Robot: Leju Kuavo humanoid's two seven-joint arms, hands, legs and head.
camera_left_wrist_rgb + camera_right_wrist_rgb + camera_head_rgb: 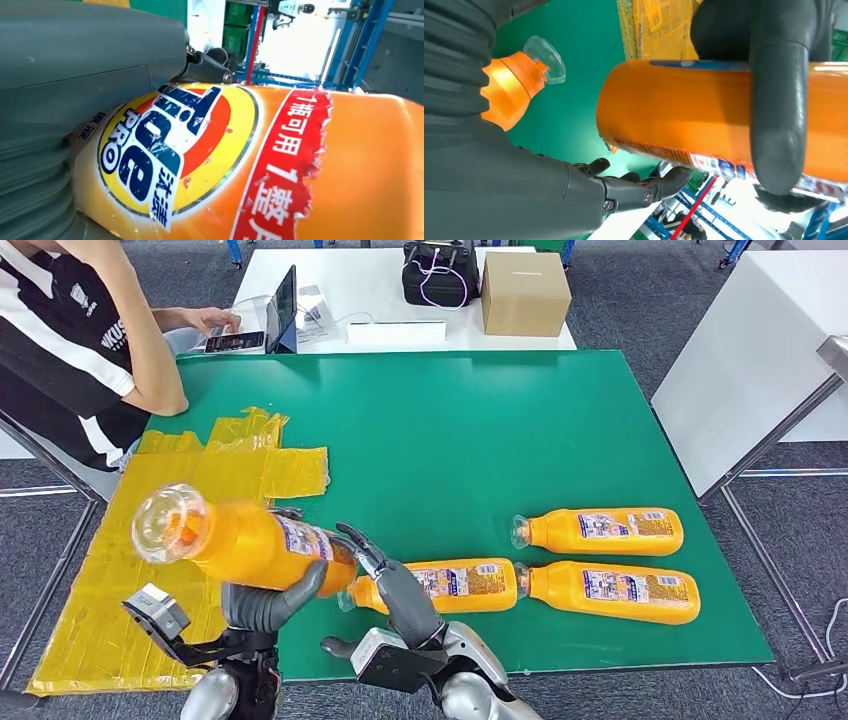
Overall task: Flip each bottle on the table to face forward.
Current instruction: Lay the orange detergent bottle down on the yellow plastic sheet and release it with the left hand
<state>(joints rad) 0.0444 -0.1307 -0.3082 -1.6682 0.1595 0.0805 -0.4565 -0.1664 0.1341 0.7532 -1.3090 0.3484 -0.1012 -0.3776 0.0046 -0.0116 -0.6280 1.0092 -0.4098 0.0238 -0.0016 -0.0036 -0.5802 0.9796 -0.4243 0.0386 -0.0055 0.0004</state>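
Nearest the head camera, the left hand [268,605] gripped an orange bottle [240,540] and held it raised above the near left part of the green table [500,430], clear cap pointing up and to the left toward the camera. In the left wrist view the held bottle's front label [175,150] showed round, yellow and orange, with dark blue lettering and a red band of white characters beside it. The thick grey thumb [776,115] of that hand wrapped across the bottle's body in the right wrist view.

Just beside it, the right hand [400,595] was empty, its fingers extended and apart, reaching up toward the base of the held bottle; whether they touched it could not be told.

Behind the right hand, a second bottle [450,586] lay on its side on the table, its back label up. To its right lay a third bottle [610,592], also on its side, cap toward the second bottle's base. A fourth bottle [600,531] lay just beyond, parallel, cap to the left.

Yellow sheets [150,540] covered the table's left side. Farther back, a person's arm [150,350] rested at the far left corner. Beyond stood a white table [380,285] with a cardboard box [524,292], a black bag [438,272] and a tablet [282,310].
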